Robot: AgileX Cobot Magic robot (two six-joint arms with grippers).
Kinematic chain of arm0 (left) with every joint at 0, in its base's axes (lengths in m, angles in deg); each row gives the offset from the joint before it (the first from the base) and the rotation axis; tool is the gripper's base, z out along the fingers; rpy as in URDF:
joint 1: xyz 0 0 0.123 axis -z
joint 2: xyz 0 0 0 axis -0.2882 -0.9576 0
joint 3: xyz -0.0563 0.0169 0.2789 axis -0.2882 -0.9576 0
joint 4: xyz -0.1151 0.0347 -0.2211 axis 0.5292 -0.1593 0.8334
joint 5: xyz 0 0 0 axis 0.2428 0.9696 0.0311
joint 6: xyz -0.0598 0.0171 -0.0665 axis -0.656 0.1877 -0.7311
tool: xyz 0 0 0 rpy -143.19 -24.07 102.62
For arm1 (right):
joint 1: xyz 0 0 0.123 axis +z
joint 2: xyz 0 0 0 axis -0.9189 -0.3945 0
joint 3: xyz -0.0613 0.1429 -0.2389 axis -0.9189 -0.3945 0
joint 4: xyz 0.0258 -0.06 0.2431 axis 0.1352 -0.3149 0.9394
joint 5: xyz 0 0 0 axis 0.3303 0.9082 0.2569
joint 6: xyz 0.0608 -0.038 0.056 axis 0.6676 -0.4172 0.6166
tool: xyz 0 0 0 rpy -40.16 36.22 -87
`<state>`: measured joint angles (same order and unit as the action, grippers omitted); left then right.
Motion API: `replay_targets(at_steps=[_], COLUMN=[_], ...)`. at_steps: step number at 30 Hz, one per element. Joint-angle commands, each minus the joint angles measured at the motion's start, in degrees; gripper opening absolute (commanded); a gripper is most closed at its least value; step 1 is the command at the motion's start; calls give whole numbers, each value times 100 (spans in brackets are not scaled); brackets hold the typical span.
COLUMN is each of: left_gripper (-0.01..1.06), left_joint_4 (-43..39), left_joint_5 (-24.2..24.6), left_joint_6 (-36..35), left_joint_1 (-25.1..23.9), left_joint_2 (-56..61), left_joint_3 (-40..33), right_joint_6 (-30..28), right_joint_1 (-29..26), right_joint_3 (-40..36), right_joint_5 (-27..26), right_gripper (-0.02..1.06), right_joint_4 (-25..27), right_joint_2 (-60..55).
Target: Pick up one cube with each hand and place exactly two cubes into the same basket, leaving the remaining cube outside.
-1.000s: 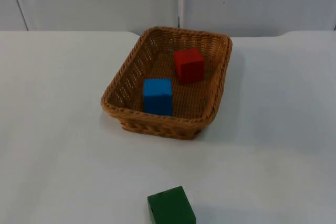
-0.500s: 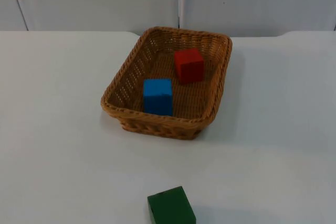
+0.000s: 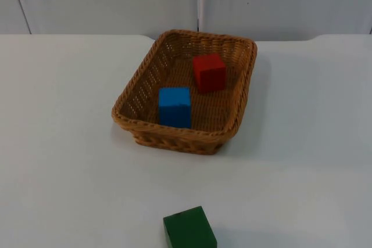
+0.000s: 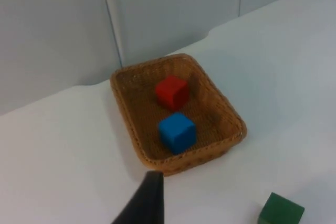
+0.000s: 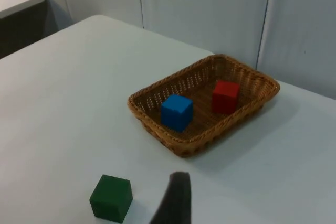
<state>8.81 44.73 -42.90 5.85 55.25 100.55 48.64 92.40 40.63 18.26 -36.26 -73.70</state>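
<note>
Seemingly the task was done: the blue cube (image 3: 174, 106) and red cube (image 3: 209, 72) sat inside the woven wicker basket (image 3: 135, 98), the green cube (image 3: 189, 229) outside on the white worktop (image 3: 64, 161); both arms waited withdrawn, their jaws' state impossible to tell.

1. The woven brown wicker basket (image 3: 185, 94) stands mid-table on the white table top (image 3: 64, 143); its raised rim walls it on every side, with open room above.
2. Inside the basket, a red cube (image 3: 209, 72) and a blue cube (image 3: 174, 107) sit apart, with bare floor between them.
3. A green cube (image 3: 189, 229) sits well apart from the basket, bare table between.
</note>
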Motion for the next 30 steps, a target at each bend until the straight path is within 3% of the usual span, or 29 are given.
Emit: replay_targets(at_steps=[1,7,15,16,22,30], left_gripper=[98,98,98,98,98,98], left_joint_4=[-97,-210,-873,-959,-973,-1142], left_joint_5=[123,137,272,464,539,737], left_joint_6=[-155,-359,-1031,-1031,-1031,-1075], left_joint_1=[2,2,2,2,2,2], left_joint_2=[152,872,1507,1507,1507,1507], left_joint_3=[-58,-789,-1130,-1171,-1267,-1408], right_joint_6=[-22,125,511,551,640,640], right_joint_1=[29,29,29,29,29,29], right_joint_3=[-55,-397,-495,-585,-1076,-1130], right_joint_5=[90,183,813,834,758,684], right_gripper=[74,74,74,74,74,74], right_joint_4=[-17,-67,-637,-614,-580,-654], right_joint_2=[157,751,896,896,896,896])
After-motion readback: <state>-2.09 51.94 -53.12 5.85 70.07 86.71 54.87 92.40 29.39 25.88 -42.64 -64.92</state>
